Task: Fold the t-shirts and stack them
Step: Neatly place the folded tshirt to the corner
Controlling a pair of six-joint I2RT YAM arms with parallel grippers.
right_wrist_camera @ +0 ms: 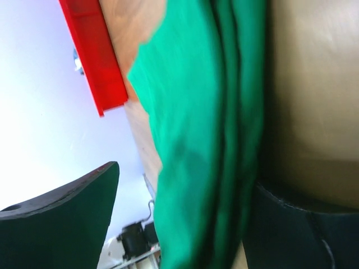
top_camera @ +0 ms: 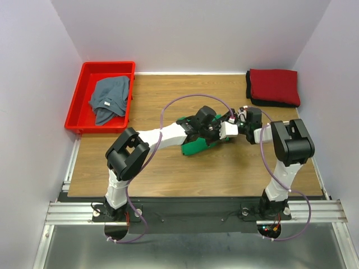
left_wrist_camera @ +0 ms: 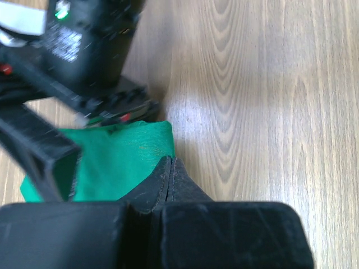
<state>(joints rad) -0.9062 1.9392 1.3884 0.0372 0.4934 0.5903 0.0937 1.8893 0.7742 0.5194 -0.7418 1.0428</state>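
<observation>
The bright green t-shirt (top_camera: 193,144) lies folded mid-table, partly under my left arm. My left gripper (top_camera: 223,134) is over its right edge. In the left wrist view the fingers (left_wrist_camera: 170,168) are pressed shut at the green cloth's corner (left_wrist_camera: 118,157), with no cloth visible between them. My right gripper (top_camera: 241,126) meets it from the right. Its jaws stand wide apart (right_wrist_camera: 185,179) with folded green layers (right_wrist_camera: 207,140) in the gap, against the right finger (right_wrist_camera: 297,230). The dark red t-shirt (top_camera: 275,85) lies folded on the black one (top_camera: 249,89) at the back right. The grey-blue t-shirt (top_camera: 109,98) lies crumpled in the bin.
The red plastic bin (top_camera: 78,106) stands at the back left and also shows in the right wrist view (right_wrist_camera: 95,61). White walls close the table on three sides. My right gripper's body (left_wrist_camera: 84,50) sits close in front of the left wrist camera.
</observation>
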